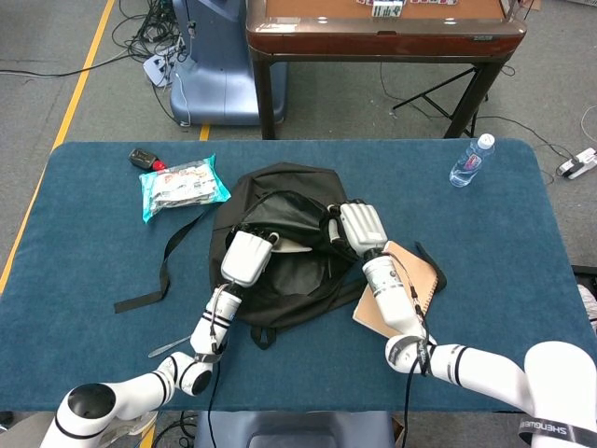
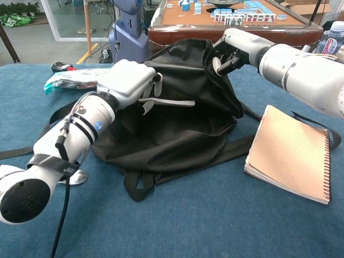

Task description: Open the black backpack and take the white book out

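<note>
book extraction, mid-lift
left hand [image 2: 128, 81] grips thin, floppy white book [image 2: 171, 102] by its edge; right hand [image 2: 228, 54] pinches the soft black backpack [image 2: 177, 137] rim.

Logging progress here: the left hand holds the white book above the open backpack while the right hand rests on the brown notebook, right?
Not quite. In the chest view the right hand grips the rim of the black backpack, holding it open; the brown notebook lies untouched beside it. The left hand does hold the white book.
</note>
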Robot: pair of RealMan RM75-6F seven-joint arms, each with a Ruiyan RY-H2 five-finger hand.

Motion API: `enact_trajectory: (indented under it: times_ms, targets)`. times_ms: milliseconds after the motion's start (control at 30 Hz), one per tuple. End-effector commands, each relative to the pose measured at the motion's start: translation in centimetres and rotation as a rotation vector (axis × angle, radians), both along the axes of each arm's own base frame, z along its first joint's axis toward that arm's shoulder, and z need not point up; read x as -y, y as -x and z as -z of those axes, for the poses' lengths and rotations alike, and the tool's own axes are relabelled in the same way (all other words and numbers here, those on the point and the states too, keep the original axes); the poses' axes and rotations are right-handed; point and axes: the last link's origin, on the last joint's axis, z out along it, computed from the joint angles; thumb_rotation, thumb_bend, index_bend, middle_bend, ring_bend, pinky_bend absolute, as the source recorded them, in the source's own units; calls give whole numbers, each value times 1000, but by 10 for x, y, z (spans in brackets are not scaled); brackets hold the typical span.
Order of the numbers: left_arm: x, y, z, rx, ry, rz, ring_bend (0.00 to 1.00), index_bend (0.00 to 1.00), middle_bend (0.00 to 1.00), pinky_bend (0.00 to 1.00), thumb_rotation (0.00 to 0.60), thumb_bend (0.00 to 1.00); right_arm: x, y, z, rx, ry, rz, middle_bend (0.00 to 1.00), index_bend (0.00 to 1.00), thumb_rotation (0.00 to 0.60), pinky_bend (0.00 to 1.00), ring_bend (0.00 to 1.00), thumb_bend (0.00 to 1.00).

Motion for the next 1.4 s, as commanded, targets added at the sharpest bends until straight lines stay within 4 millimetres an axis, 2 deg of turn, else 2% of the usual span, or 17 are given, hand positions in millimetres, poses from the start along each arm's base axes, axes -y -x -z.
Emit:
enact_trajectory:
  times_ms: [33, 267, 667, 1000, 1100, 1167, 1233, 1300, 1333, 1400]
  targets:
    - [-1, -2, -7, 37, -24, 55, 641, 643, 701, 528, 600, 469, 0, 0, -1, 0, 2, -1, 463, 601, 600, 249, 351, 511]
    - [4, 8, -22, 109, -17, 124, 660, 692, 755, 578, 600, 483, -1, 2, -5, -7, 6, 0, 463, 601, 600, 249, 352, 510]
    - [34, 32, -69, 213, 22, 228, 658, 688, 756, 586, 600, 483, -5, 4, -4, -12, -9, 0, 463, 601, 600, 249, 352, 510]
    - [43, 49, -127, 408, -45, 211, 657, 683, 756, 586, 600, 483, -15, 8, 4, -26, -58, -8, 463, 601, 600, 249, 352, 504]
    - [44, 51, -147, 451, -80, 211, 657, 683, 756, 586, 600, 483, -23, 9, 11, -47, -125, -21, 434, 594, 600, 249, 352, 459]
    - [45, 52, -158, 471, -103, 214, 657, 683, 756, 586, 600, 483, -30, 9, 14, -77, -178, -40, 384, 527, 600, 249, 332, 403]
    - [46, 55, -170, 484, -128, 209, 656, 683, 756, 586, 600, 483, -40, 10, 16, -116, -241, -64, 306, 339, 600, 233, 263, 347]
    - [48, 57, -181, 490, -146, 202, 655, 682, 756, 586, 600, 483, -47, 10, 12, -139, -276, -81, 253, 197, 600, 213, 220, 323]
    - [48, 58, -185, 491, -154, 200, 654, 681, 756, 586, 600, 483, -50, 10, 10, -142, -284, -87, 226, 133, 600, 204, 202, 315]
    - [49, 60, -194, 495, -174, 195, 653, 680, 756, 586, 600, 483, -56, 10, 4, -141, -292, -98, 192, 65, 600, 195, 181, 308]
